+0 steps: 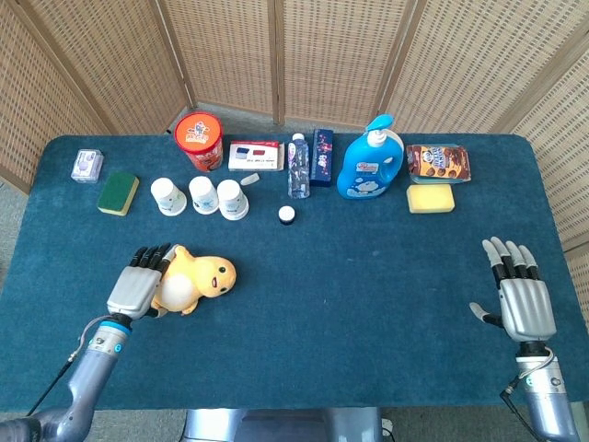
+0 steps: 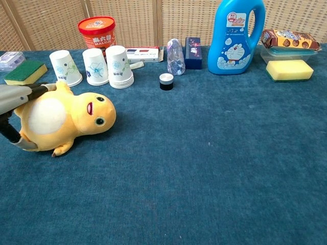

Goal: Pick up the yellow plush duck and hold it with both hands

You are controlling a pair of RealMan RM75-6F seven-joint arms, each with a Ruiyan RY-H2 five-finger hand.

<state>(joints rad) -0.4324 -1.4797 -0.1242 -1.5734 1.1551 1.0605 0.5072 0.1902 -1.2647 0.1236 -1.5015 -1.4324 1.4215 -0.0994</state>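
Observation:
The yellow plush duck (image 1: 201, 280) lies on its back on the blue table, left of the middle, head pointing right. My left hand (image 1: 138, 287) lies against its tail end, fingers stretched out along the white belly. In the chest view the left hand (image 2: 12, 97) comes in from the left edge, with fingers over the top of the duck (image 2: 69, 118) and the thumb low along its underside. The duck still rests on the cloth. My right hand (image 1: 524, 305) hovers flat and open at the table's front right, far from the duck, and does not show in the chest view.
Behind the duck stand three paper cups (image 1: 201, 195), a green sponge (image 1: 118, 192) and an orange tub (image 1: 199, 138). Further right are a small black cap (image 1: 287, 215), a water bottle (image 1: 297, 168), a blue detergent bottle (image 1: 370, 166) and a yellow sponge (image 1: 431, 198).

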